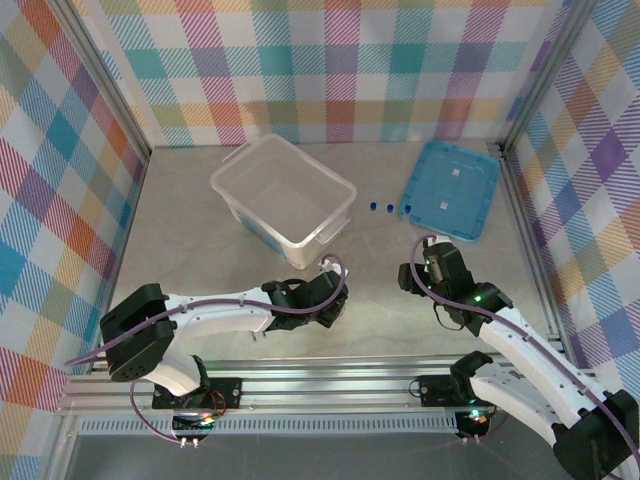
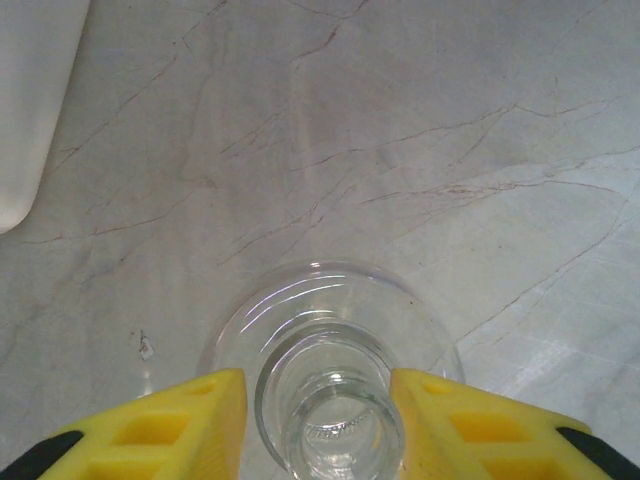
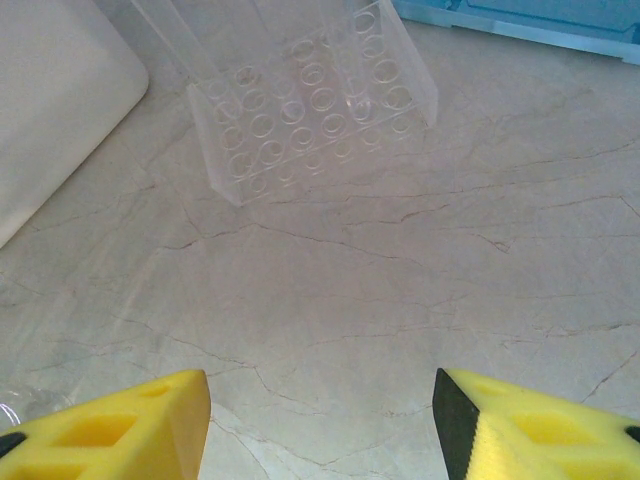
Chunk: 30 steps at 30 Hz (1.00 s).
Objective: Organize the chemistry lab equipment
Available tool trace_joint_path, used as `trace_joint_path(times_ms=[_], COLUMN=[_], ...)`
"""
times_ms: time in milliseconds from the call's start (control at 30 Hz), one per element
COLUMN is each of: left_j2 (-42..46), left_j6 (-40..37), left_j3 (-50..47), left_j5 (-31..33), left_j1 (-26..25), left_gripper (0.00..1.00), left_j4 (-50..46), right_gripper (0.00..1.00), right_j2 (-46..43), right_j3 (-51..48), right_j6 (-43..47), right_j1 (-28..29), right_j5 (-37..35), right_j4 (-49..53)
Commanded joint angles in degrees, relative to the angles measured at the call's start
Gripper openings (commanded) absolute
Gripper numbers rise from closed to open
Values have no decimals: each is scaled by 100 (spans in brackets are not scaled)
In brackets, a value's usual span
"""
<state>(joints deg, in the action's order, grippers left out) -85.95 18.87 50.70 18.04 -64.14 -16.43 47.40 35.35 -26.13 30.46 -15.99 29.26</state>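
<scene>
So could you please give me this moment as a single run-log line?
left gripper: jaws flank flask neck, grip unconfirmed | right gripper: open, empty, pointed at tube rack

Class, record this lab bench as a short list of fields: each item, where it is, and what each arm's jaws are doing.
box: translucent, open
lid: blue, flat, right of the box
rack: clear, between box and lid
tubes: three blue caps in a row at the rack
flask: upright on the table, neck between the left jaws
left arm: jaws either side of the flask neck; grip unclear
right arm: jaws open, empty, facing the rack
</scene>
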Motion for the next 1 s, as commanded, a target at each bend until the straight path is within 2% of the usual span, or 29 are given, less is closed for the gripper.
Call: trace_joint_path(times_ms=[0, 633, 967], left_j2=[42, -169, 1], left_j6=[59, -85, -48], left_j3=[7, 198, 111], left_j5=[201, 486, 600], left_j1=[-116, -195, -194], left_gripper=[40, 37, 51], left_j4=[-158, -47, -47], right_gripper=[62, 64, 64], right_j2=[-37, -77, -38], right_j3=[74, 58, 68], right_j6=[35, 44, 54], right_j1=[43, 39, 40], right_j5=[-78, -116, -73], right_j4=[51, 23, -1])
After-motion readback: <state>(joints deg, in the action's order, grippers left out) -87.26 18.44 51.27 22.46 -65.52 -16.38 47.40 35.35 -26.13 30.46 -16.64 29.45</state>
